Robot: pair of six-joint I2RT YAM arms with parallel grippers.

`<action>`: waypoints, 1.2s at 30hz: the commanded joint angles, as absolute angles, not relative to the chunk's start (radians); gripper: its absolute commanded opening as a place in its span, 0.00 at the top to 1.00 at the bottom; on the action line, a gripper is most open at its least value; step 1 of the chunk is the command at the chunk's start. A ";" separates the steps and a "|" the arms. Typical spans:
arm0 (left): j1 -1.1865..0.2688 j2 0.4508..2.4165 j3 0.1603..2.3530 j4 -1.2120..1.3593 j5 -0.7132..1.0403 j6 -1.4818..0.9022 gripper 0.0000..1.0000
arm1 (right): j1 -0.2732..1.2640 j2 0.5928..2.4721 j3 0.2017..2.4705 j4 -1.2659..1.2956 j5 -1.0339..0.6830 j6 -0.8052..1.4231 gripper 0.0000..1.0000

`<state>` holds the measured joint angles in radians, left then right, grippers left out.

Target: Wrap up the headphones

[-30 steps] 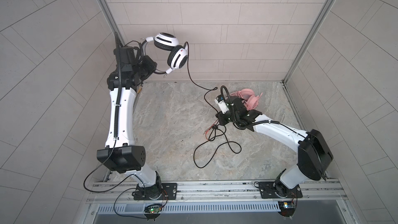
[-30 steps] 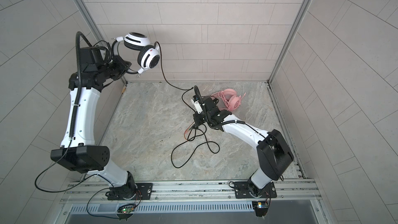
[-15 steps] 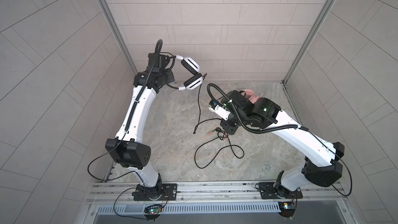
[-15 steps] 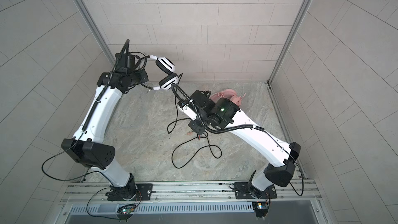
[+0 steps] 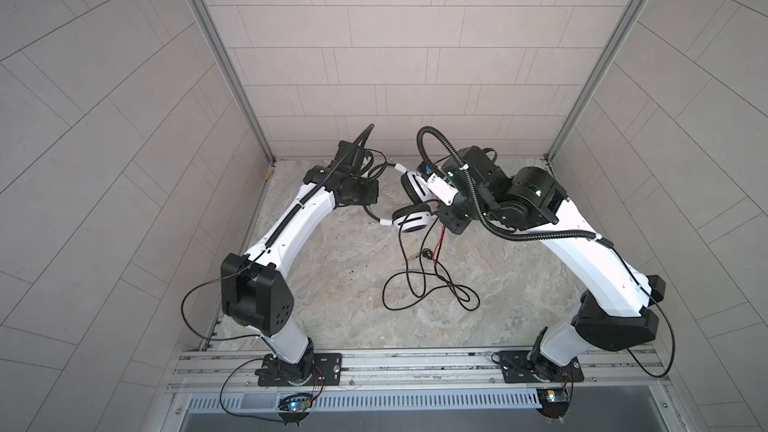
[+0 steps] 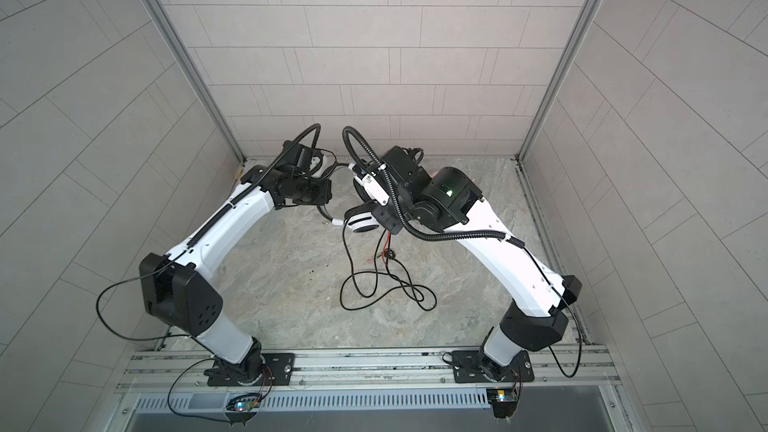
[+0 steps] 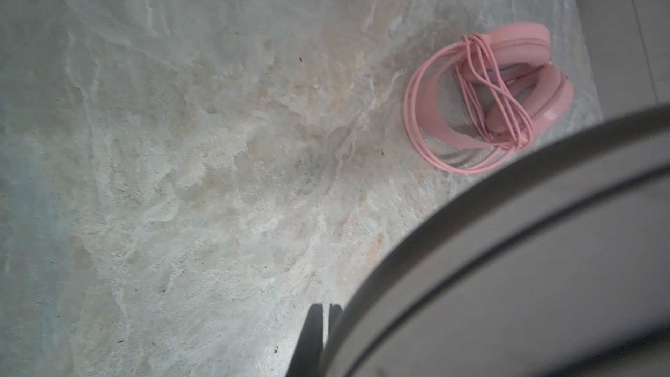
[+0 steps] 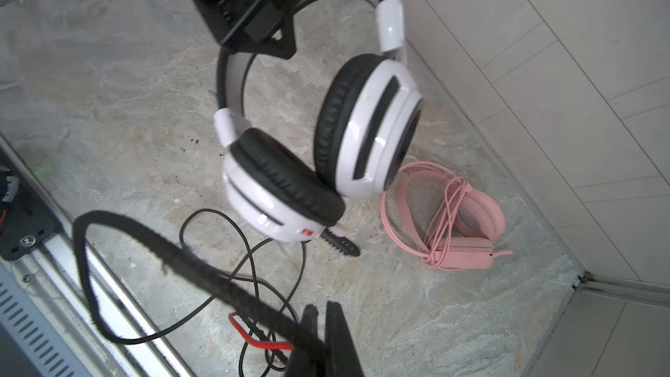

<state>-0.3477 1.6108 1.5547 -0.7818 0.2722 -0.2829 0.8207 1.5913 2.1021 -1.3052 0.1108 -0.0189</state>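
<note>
right wrist view gives you the best look: the white-and-black headset (image 8: 326,146) hangs clear of the table (image 5: 332,284), with the left gripper (image 7: 323,320) clamped on its headband (image 8: 232,77). in both top views it sits at about 12 o'clock from the table's middle. the right gripper (image 8: 322,324) is closed on the black cable (image 8: 203,270). the rest of that cable lies in loose loops near the middle of the table, drifting toward 4 o'clock. the pink headset (image 8: 456,219) lies at about 1 o'clock by the back corner, its pink cable (image 7: 482,77) already wound round it. expect the held headset to be light, with glossy shells that look slippery and soft pads, so the headband is your safest hold. the cable looks thin and limp, likely to kink or snag on the mic boom (image 8: 339,241), so take it close to the ear cup and feed it round. hidden stuff: in the top views the right arm (image 5: 582,251) covers the pink headset and its own fingertips. left wrist view is blocked at the lower right by a blurred band up close. you can't tell whether any turn of black cable is on the headset yet. a red lead (image 8: 253,335) shows near the closed jaws and the plug ends are too small to make out.
</note>
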 commanded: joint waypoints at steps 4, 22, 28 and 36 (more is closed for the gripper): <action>-0.356 1.516 1.500 -0.695 0.606 -0.306 1.00 | 0.749 1.563 2.105 -1.267 0.169 -0.011 1.00; -0.397 1.531 1.412 -0.774 0.839 -0.204 1.00 | 0.659 1.559 2.087 -1.185 0.208 -0.002 1.00; -0.396 1.538 1.413 -0.811 0.820 -0.168 1.00 | 0.577 1.548 2.044 -1.136 0.150 0.032 1.00; -0.389 1.568 1.458 -0.830 0.687 -0.200 1.00 | 0.598 1.510 2.029 -1.123 -0.103 0.050 1.00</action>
<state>-0.3912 1.5524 1.4113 -0.8242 0.6937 -0.1829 0.5678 1.5501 2.0052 -1.1259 0.0181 0.0395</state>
